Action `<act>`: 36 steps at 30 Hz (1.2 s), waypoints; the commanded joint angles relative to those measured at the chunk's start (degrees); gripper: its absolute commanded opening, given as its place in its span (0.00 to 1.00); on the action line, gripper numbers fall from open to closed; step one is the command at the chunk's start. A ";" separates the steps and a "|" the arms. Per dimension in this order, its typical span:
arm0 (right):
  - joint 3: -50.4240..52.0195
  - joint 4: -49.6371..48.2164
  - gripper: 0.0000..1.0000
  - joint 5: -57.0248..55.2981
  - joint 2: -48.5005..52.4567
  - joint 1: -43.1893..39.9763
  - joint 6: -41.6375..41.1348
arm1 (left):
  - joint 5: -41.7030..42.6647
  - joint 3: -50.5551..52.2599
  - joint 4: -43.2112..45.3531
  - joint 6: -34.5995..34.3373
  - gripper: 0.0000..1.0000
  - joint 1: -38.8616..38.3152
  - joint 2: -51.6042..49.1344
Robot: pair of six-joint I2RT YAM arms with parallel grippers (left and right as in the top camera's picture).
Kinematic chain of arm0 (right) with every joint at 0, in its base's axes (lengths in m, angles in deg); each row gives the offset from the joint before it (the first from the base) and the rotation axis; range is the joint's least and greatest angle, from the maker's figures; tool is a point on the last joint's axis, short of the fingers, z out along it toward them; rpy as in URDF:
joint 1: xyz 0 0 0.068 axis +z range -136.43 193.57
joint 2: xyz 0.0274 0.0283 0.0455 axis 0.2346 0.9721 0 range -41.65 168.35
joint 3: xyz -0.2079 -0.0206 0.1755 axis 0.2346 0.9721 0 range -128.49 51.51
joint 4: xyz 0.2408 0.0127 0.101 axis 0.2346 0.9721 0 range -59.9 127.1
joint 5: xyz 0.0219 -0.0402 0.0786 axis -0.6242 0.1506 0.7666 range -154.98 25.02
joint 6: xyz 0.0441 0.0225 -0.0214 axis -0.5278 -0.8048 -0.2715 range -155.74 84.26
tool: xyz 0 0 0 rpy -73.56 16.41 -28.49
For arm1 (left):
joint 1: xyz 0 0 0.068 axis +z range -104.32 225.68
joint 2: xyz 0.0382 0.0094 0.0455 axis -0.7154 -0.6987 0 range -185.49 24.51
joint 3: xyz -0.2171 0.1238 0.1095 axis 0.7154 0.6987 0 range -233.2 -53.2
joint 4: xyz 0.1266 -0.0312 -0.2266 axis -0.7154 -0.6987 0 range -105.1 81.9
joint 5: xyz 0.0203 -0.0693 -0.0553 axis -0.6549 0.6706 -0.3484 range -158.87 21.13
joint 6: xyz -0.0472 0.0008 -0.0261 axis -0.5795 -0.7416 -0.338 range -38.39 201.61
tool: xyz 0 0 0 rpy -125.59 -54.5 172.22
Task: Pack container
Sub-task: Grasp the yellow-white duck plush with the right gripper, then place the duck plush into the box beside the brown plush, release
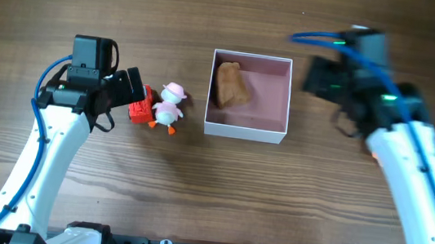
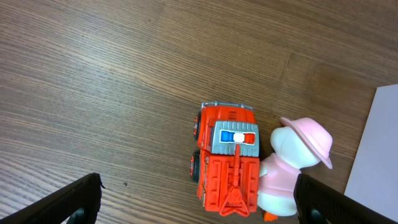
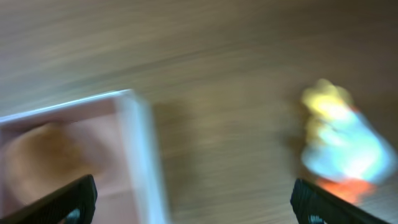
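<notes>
The container [image 1: 245, 131], a square white box with a pink inside, stands mid-table and holds a brown toy [image 1: 231, 85]. A red toy fire truck [image 1: 140, 110] and a white duck in a pink hat [image 1: 170, 107] lie touching, left of the container. My left gripper [image 1: 133, 88] is open well above the table, left of the truck [image 2: 230, 162] and the duck [image 2: 292, 162], its fingers [image 2: 199, 186] spread. My right gripper [image 1: 321, 76] is open and empty, blurred, right of the container. The blurred right wrist view shows the container wall [image 3: 140, 155] and the brown toy [image 3: 37, 155] beyond the left finger.
A blurred white, yellow and orange toy [image 3: 339, 146] lies on the wood to the right in the right wrist view; the overhead does not show it clearly. The container's white edge [image 2: 379, 149] shows at the right of the left wrist view.
</notes>
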 commanded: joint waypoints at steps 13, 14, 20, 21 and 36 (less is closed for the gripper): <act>13.40 -14.34 0.99 6.16 21.03 -29.88 -0.48 | -0.52 -0.94 0.07 0.09 1.00 -0.20 -0.24; 13.40 -14.95 0.98 7.69 22.32 -29.86 0.57 | -0.52 -0.94 0.07 0.07 1.00 -0.20 -0.24; 12.04 -13.73 0.27 13.11 22.05 -29.68 0.33 | -0.52 -0.94 0.07 0.09 1.00 -0.20 -0.24; 10.45 -12.39 0.28 15.67 20.02 -29.46 0.33 | -0.52 -0.94 0.07 0.09 1.00 -0.20 -0.24; 10.19 -14.62 0.25 12.04 -3.15 13.99 -6.45 | -0.52 -0.94 0.07 0.09 1.00 -0.20 -0.24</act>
